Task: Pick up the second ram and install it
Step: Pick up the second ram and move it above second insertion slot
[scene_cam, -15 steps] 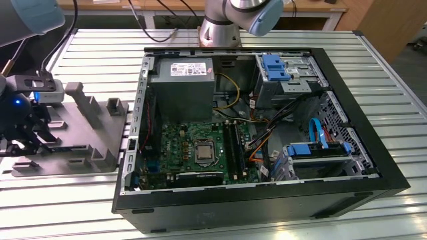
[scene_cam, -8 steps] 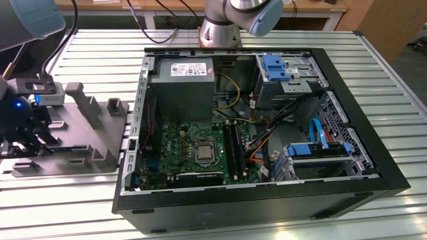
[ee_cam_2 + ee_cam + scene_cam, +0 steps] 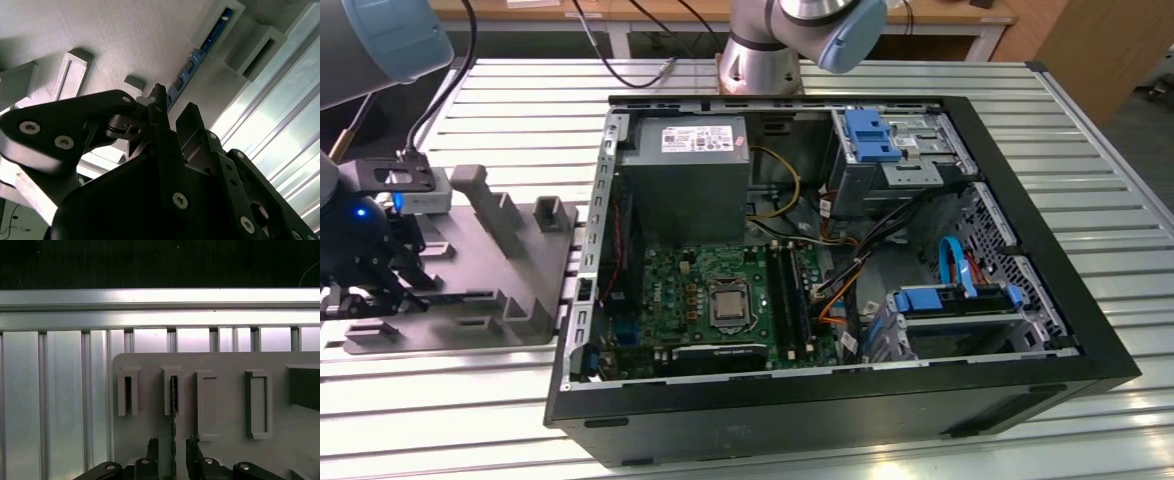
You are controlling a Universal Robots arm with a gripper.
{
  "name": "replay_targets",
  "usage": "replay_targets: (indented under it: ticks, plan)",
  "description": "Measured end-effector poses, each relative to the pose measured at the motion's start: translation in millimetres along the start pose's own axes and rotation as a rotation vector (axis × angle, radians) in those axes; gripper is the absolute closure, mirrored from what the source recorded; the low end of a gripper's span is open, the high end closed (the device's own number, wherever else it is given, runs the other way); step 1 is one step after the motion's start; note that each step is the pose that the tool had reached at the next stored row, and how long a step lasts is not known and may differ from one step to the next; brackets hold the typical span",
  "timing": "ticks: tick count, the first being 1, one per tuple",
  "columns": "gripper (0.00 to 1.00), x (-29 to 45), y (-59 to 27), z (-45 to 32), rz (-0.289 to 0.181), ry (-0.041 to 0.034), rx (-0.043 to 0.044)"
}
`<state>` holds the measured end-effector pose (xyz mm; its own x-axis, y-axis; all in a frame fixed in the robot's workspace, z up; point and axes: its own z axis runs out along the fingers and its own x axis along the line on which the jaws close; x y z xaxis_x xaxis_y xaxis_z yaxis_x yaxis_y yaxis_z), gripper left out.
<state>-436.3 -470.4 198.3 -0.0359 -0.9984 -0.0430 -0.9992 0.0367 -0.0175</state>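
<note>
Second ram [image 3: 173, 405]: edgewise in grey holder [image 3: 225, 390] slot, exterior view's left, faces exposed for pinching; gripper [image 3: 172, 440] spread, straddling it.

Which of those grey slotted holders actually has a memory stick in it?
The holder straight ahead of the gripper: the second ram stands edge-on in its slot, while the neighbouring holders are empty.

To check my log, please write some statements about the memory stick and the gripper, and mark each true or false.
1. The thin blue-green memory stick stands on edge in a slot of the grey plastic holder block. True.
2. The black gripper clamps the stick. False: its fingers are open, one on each side.
3. The black computer case is closed. False: it lies open.
4. The holder block rests on the ribbed aluminium table. True.
</note>
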Motion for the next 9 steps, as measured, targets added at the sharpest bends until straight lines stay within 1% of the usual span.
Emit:
replay_targets:
  ticks: [5, 6, 9]
  plan:
    - [0.66, 0.0, 0.0, 0.1, 0.0, 0.0, 0.0]
    - [0.73, 0.0, 0.0, 0.2, 0.0, 0.0, 0.0]
    - [0.73, 0.0, 0.0, 0.3, 0.0, 0.0, 0.0001]
